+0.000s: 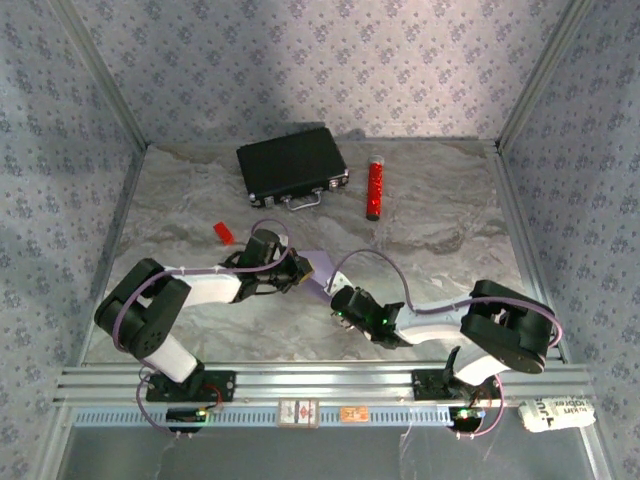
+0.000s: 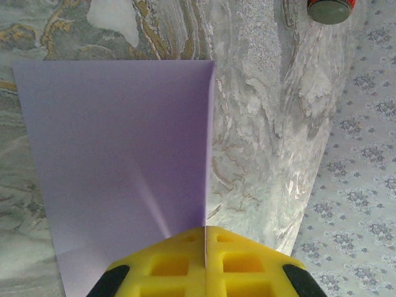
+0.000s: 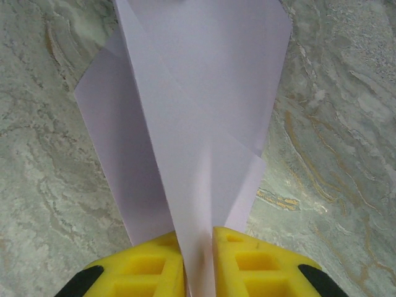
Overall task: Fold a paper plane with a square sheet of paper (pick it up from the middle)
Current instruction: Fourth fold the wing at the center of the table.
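Note:
The lilac paper (image 1: pixel 318 270), folded into a creased dart shape, hangs between both grippers above the middle of the table. My left gripper (image 1: pixel 297 268) is shut on its edge. In the left wrist view the paper (image 2: pixel 117 161) spreads out to the left as a flat panel, and a thin edge is pinched between the yellow pads of the gripper (image 2: pixel 205 247). My right gripper (image 1: pixel 340 300) is closing on the other end. In the right wrist view the paper's (image 3: pixel 198 111) overlapping folded layers fan upward from the gripper (image 3: pixel 199 260).
A black case (image 1: pixel 292 165) lies at the back of the marbled table (image 1: pixel 430 230). A red cylinder (image 1: pixel 375 188) lies to its right, and its end (image 2: pixel 331 7) shows in the left wrist view. A small red block (image 1: pixel 224 232) sits behind the left arm.

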